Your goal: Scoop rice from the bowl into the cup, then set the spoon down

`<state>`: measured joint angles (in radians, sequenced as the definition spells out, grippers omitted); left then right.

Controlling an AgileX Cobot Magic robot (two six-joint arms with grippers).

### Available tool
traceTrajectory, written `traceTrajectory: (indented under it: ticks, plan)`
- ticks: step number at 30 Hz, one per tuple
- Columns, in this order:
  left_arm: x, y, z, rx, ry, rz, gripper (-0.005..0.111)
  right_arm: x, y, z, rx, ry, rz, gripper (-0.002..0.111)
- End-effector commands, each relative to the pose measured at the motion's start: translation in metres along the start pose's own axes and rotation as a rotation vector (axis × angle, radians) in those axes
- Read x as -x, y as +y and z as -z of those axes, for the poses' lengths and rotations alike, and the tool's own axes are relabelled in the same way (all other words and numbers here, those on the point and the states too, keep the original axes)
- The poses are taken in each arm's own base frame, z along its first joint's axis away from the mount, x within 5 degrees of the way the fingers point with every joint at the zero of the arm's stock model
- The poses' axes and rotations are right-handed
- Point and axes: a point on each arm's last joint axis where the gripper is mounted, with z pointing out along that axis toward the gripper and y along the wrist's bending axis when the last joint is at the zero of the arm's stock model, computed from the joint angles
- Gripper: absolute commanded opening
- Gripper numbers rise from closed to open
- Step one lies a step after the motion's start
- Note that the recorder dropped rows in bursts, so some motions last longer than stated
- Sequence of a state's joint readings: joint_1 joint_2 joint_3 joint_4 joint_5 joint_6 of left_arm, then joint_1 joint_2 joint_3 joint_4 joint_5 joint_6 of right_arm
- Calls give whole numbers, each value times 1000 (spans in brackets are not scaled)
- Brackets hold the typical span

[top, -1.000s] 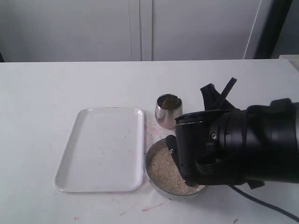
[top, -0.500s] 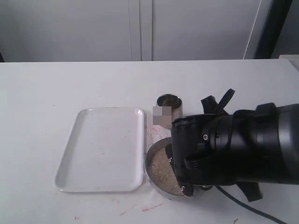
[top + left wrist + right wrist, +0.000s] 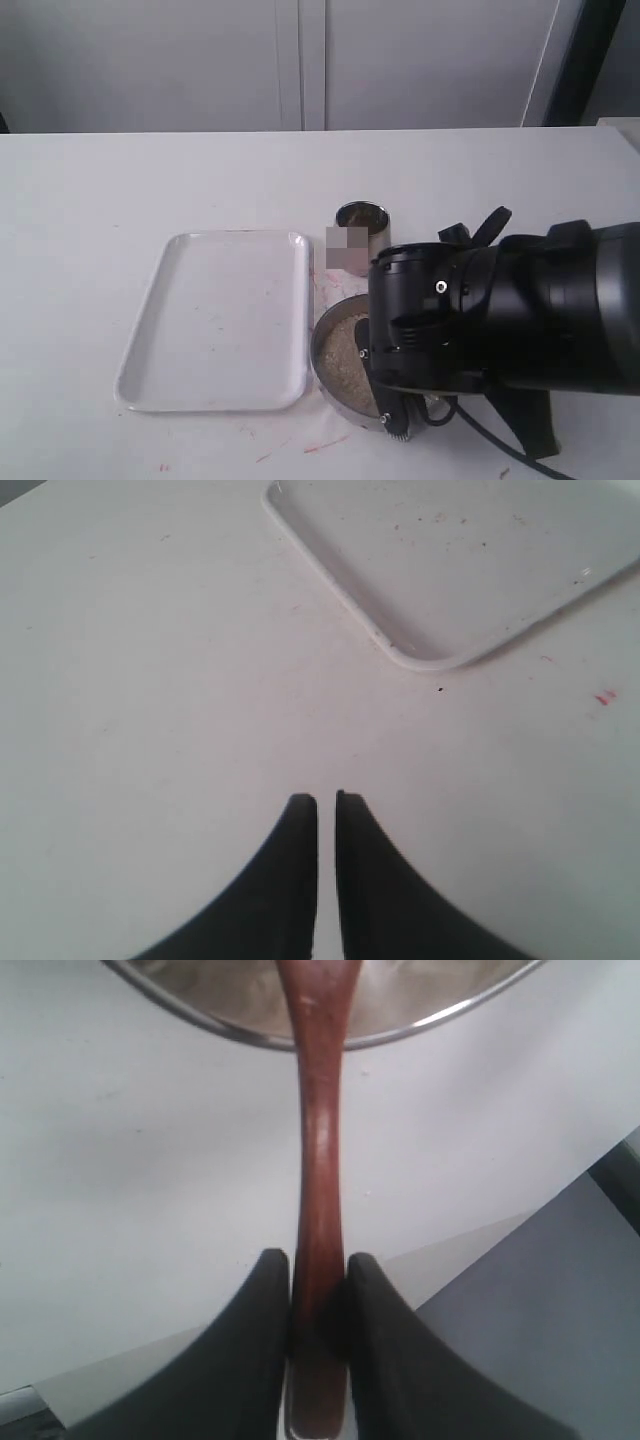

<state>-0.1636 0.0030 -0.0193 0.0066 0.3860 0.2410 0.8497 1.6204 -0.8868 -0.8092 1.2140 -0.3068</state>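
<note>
The wide metal bowl (image 3: 330,385) holds off-white rice (image 3: 344,357) near the table's front; my right arm covers its right half. The small steel cup (image 3: 362,218) stands just behind it, partly hidden by a blurred patch. In the right wrist view my right gripper (image 3: 318,1260) is shut on the reddish-brown spoon (image 3: 320,1140). The spoon's handle runs over the bowl's rim (image 3: 400,1034), and its oval end is out of view. My left gripper (image 3: 326,800) is slightly open and empty, above bare table.
A white rectangular tray (image 3: 218,318) lies left of the bowl, and its corner (image 3: 440,590) shows in the left wrist view. Red marks (image 3: 325,442) dot the table by the bowl. The table's front edge (image 3: 480,1235) runs near my right gripper.
My right arm has moved lower over the bowl, covering more of the rice. The cup, bowl and tray have not moved.
</note>
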Motion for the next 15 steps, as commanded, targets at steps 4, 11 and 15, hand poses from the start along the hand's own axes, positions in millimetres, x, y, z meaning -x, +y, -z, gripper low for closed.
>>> traceTrajectory:
  ticks: [4,11,15]
  plan:
    - [-6,-2,-1,-11,38,6,14,1,4,1,28,-3,-37,0]
    - [-6,-2,-1,-11,38,6,14,1,4,1,28,-3,-96,0]
    - [-6,-2,-1,-11,38,6,14,1,4,1,28,-2,-116,0]
